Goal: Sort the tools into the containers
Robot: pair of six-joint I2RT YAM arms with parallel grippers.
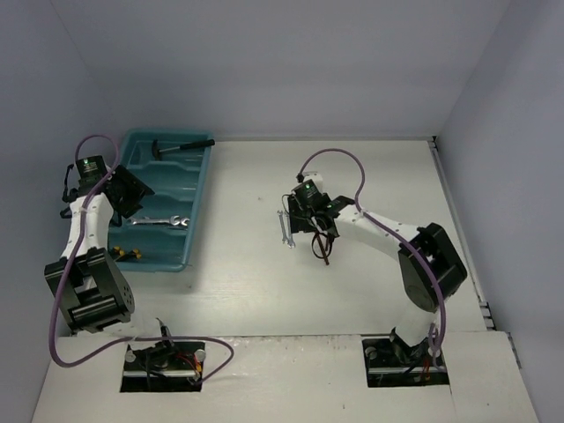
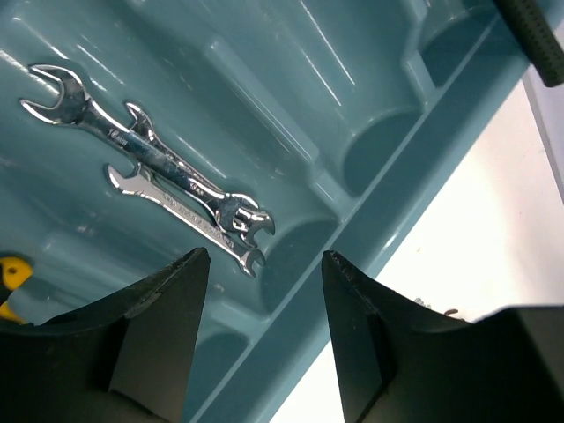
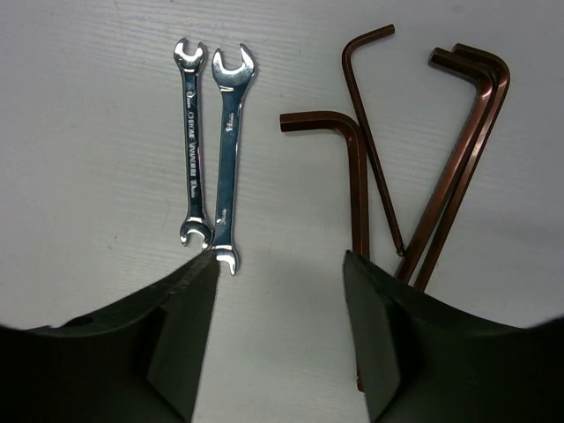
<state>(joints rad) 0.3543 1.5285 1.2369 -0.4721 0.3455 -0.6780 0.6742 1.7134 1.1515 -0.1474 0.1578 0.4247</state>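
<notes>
The teal tray (image 1: 192, 181) lies at the back left. It holds a black-handled hammer (image 1: 181, 146) in its far compartment, silver wrenches (image 1: 160, 221) in the middle and yellow-and-black screwdrivers (image 1: 128, 254) at the near end. My left gripper (image 1: 137, 194) is open and empty over the tray, near the wrenches (image 2: 145, 163). My right gripper (image 1: 306, 226) is open and empty over the table. In the right wrist view it (image 3: 280, 273) hovers between two silver wrenches (image 3: 211, 150) and several reddish-brown hex keys (image 3: 423, 159).
In the left wrist view the hammer handle (image 2: 538, 35) shows at the top right and a yellow screwdriver handle (image 2: 11, 286) at the left edge. White walls enclose the table at the back and on both sides.
</notes>
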